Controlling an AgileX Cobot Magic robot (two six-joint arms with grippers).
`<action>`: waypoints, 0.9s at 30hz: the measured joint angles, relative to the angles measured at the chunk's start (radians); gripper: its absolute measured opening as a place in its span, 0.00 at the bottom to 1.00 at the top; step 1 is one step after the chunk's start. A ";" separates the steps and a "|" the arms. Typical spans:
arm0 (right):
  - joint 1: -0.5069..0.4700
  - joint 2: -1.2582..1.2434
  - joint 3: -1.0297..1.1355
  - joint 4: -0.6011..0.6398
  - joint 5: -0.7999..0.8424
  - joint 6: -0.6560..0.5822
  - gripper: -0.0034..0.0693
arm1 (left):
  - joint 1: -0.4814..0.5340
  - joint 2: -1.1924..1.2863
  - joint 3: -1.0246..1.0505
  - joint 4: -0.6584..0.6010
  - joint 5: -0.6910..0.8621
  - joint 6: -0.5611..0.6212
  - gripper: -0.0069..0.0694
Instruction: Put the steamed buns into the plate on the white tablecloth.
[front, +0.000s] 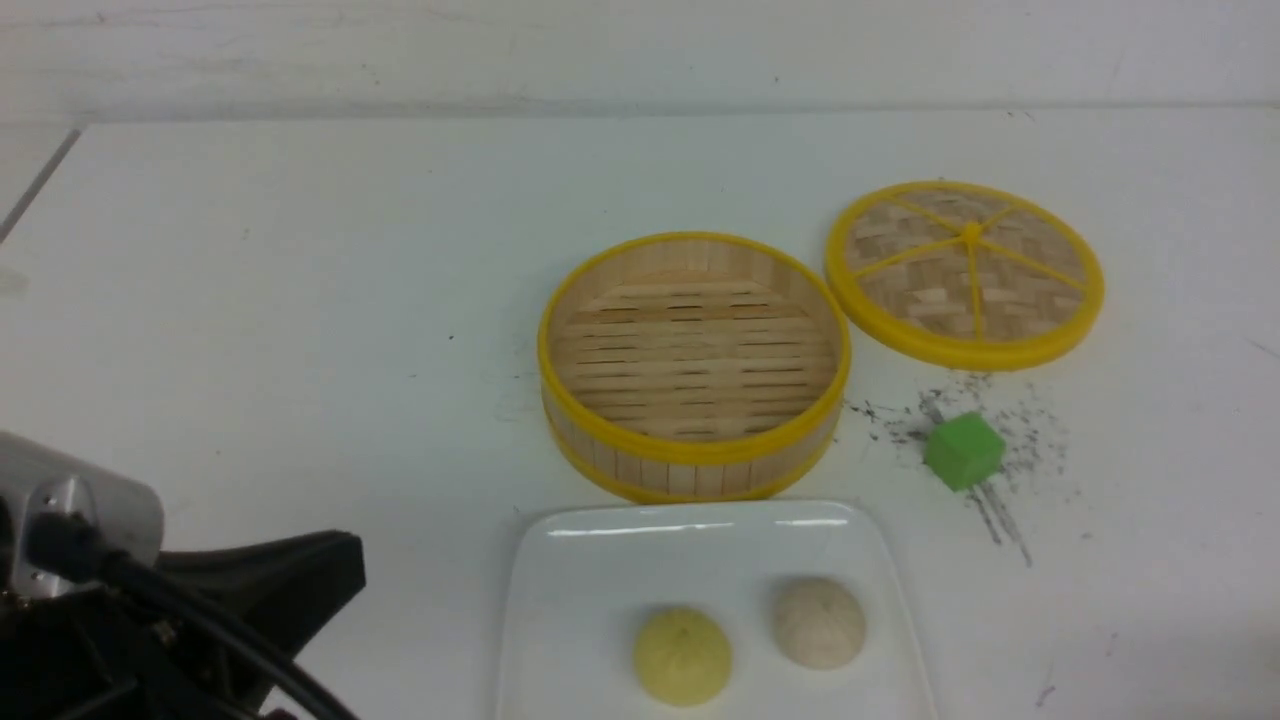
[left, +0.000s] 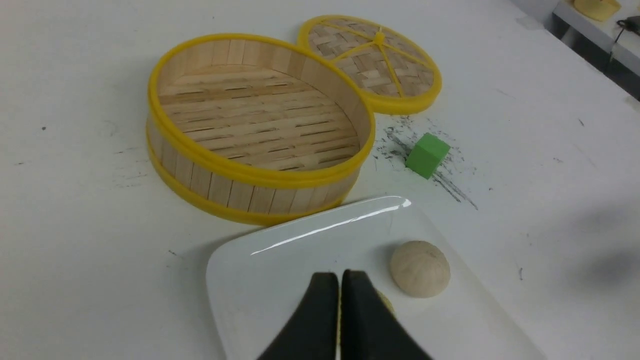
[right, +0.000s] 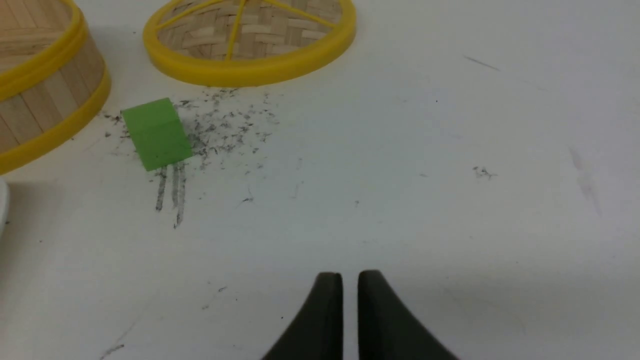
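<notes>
Left gripper (left: 340, 274) hangs high over the plate's (front: 560, 600) near part, fingers (left: 320, 310) almost pressed together, thin slit between, nothing pinched; a bit of the yellow bun (left: 384, 301) peeks out just behind them. Right gripper (right: 350, 276) hangs over bare tabletop (right: 450, 175), fingers (right: 327, 310) with a narrow gap, holding nothing. Both buns are on the plate at the near edge of the front view: yellow bun on the left, white bun (front: 820, 622) just beside it to the right, not touching. Steamer (front: 694, 366) stands right behind the plate, empty; whether its wall touches the plate rim, can't tell. Green cube (front: 963, 451) lies right of the steamer among grey-black scuffs. Lid (front: 964, 272) lies flat farther back right, woven side up, close beside the steamer rim. White tablecloth covers the tabletop.
</notes>
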 joint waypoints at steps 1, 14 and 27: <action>0.000 0.000 0.000 0.000 0.000 0.000 0.15 | 0.007 -0.001 0.010 0.000 -0.004 0.009 0.14; 0.000 0.000 0.000 0.000 0.000 0.000 0.16 | 0.367 -0.251 0.222 -0.118 -0.016 0.370 0.15; 0.000 0.000 0.000 0.000 0.000 0.000 0.18 | 0.796 -0.527 0.473 -0.172 -0.022 0.468 0.16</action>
